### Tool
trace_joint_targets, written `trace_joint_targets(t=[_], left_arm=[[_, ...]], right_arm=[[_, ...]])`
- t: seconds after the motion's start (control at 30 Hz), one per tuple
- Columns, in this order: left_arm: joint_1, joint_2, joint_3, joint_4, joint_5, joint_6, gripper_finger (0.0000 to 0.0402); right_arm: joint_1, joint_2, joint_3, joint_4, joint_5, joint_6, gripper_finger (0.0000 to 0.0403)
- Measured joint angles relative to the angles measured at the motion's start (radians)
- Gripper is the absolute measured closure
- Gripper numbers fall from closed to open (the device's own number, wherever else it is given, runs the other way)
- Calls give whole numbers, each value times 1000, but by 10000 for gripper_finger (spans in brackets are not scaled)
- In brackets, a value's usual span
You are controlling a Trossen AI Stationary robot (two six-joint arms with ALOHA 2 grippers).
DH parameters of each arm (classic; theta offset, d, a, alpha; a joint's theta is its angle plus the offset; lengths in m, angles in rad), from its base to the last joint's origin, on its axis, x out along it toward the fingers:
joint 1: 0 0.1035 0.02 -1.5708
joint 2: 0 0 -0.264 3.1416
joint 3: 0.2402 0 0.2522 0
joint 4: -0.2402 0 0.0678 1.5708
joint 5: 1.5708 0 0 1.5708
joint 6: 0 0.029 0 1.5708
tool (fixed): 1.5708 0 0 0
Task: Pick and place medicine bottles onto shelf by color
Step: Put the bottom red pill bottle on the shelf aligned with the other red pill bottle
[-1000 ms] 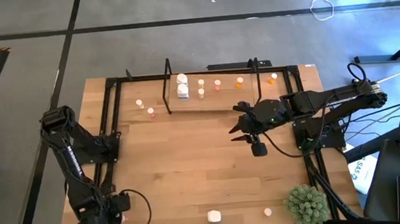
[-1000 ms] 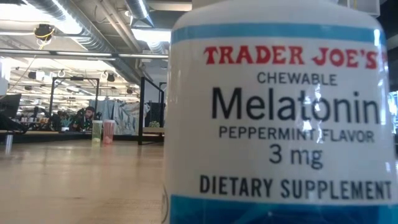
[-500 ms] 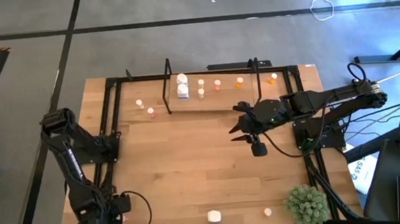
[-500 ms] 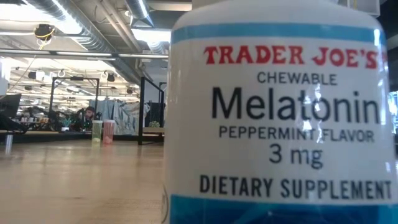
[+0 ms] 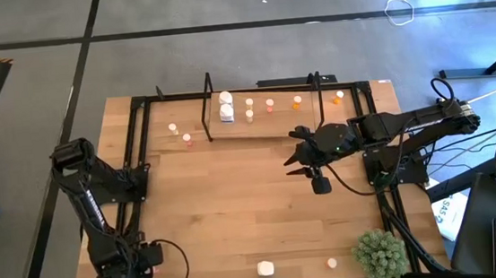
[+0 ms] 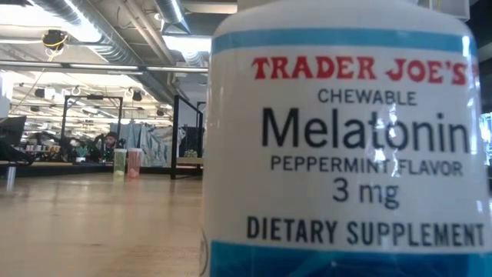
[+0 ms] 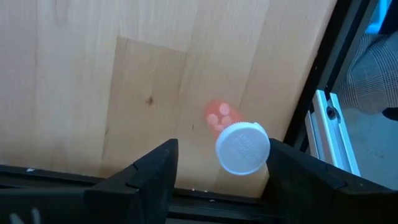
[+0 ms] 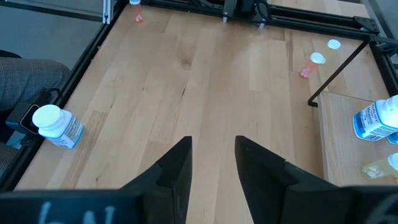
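Note:
A small pink bottle with a white cap (image 7: 242,147) stands upright on the wood at the table's near left corner. My left gripper (image 7: 222,150) (image 5: 141,259) points down over it, open, one finger on each side. My right gripper (image 8: 213,146) (image 5: 292,149) hangs open and empty above the table's middle right. The shelf (image 5: 274,124) at the far side carries white bottles (image 5: 225,106) and several small pink and orange ones (image 5: 297,103). A white bottle (image 5: 266,268) (image 6: 338,146) stands at the near edge. My left gripper's fingers come from above on either side of the pink bottle. The cap's rim (image 7: 266,149) stands right beside one finger (image 7: 287,168). I cannot tell whether they touch. The bottle stands upright on the table.
Two small bottles (image 5: 172,128) (image 5: 187,139) stand on the table left of the shelf, and another (image 5: 332,262) at the near edge beside a green plant (image 5: 379,252). A black frame (image 5: 140,139) rims the tabletop. The bare wood in the middle (image 5: 235,194) holds nothing.

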Motion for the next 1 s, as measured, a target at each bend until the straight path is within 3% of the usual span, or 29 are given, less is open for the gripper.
trace_joint_targets(t=[0.7, 1.0], left_arm=[[-6, 3, 0, 0, -4, -109, 168], [-2, 4, 0, 9, -55, -109, 169]], right_arm=[[0, 0, 0, 0, 0, 0, 278], [0, 0, 0, 0, 0, 0, 278]])
